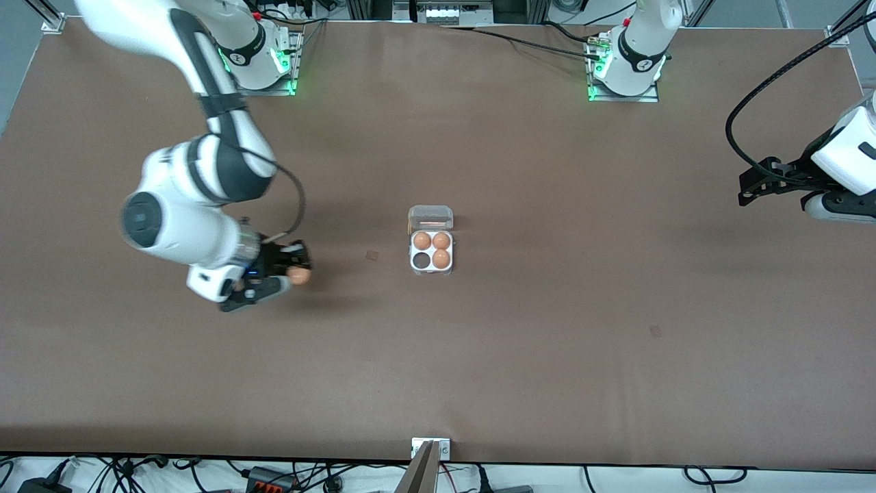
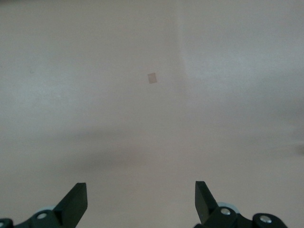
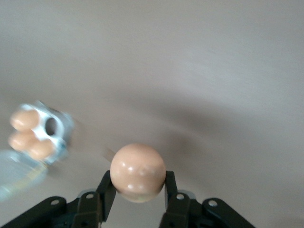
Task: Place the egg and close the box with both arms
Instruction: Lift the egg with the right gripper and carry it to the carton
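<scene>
right gripper (image 1: 291, 274) is the closest thing to the front camera, and it's clamped on the egg (image 3: 137, 172) with a finger on each side of the shell. that egg hangs over bare table (image 1: 479, 370) toward the right arm's end, well apart from the box (image 1: 431, 250).

box sits mid-table with its clear lid (image 1: 430, 218) flipped open, lying on the side away from the front camera. three cells have eggs in them, and the one empty cell (image 1: 421, 260) is in the row nearer the front camera, on the side facing the right gripper. handy, since that's the first cell the gripper reaches.

my take on doing this step well: carry the egg across at a height that clears the tray rim, stop straight above the empty cell, then lower it gently. the neighbour eggs are tight beside that cell, so i'd guess the fingers need to line up so they don't bump them on the way down. only let go once the egg is seated, and don't squeeze harder, shells crack.

left gripper (image 2: 141, 202) is parked over the table near the left arm's end, well apart from the box, fingers spread wide with nothing between them. it's waiting, probably for the lid job.
</scene>
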